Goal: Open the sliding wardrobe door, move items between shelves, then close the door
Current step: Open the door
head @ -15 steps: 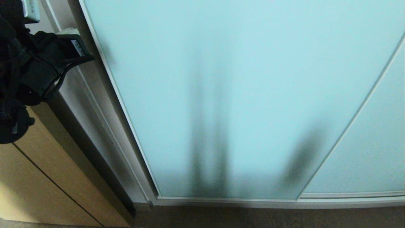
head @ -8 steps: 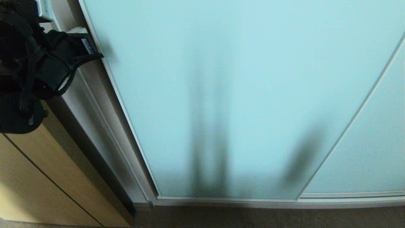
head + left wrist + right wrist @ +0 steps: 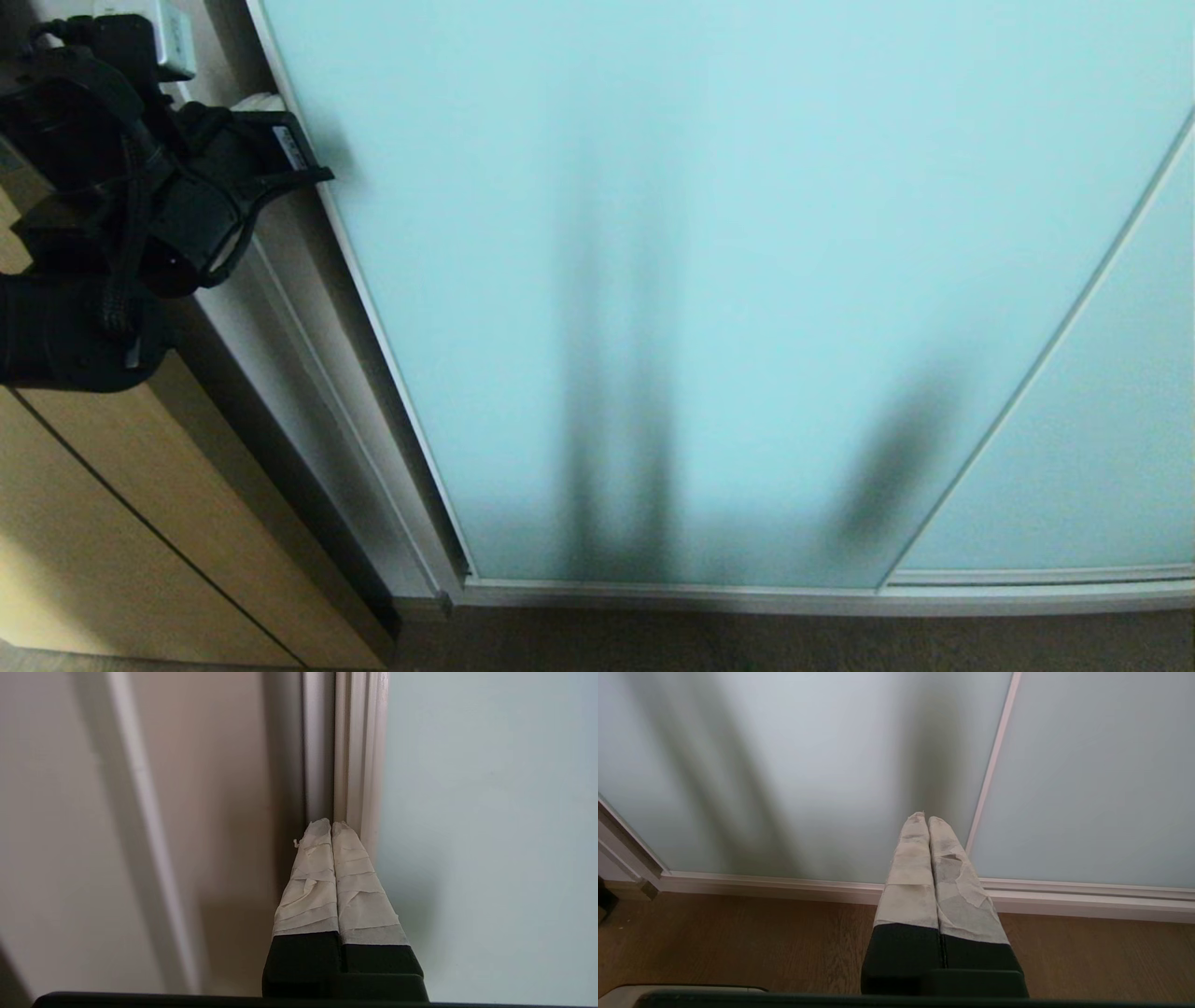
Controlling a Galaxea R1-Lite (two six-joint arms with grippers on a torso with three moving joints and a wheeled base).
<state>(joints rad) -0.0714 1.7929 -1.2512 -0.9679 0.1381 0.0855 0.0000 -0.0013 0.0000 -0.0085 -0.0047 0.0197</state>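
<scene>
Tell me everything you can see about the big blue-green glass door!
The sliding wardrobe door is a tall, wide panel of frosted pale aqua glass in a slim silver-white frame. It looks shut, its bottom edge low beside the wooden floor. Dark blurry streaks show through the glass. Another panel of the same kind sits at its right. The left pincer, shut, points at the door's left frame edge; actual contact can't be told.

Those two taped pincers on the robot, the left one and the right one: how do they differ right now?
The left gripper is lower, its tip at the slim silver-white frame edge of the frosted pale aqua glass sliding wardrobe door; the right gripper hangs higher above the brown wooden floor, away from that edge. The left gripper's tape looks clean; the right gripper's is grubby and torn. Both are shut, empty and wrapped in pale tape.
</scene>
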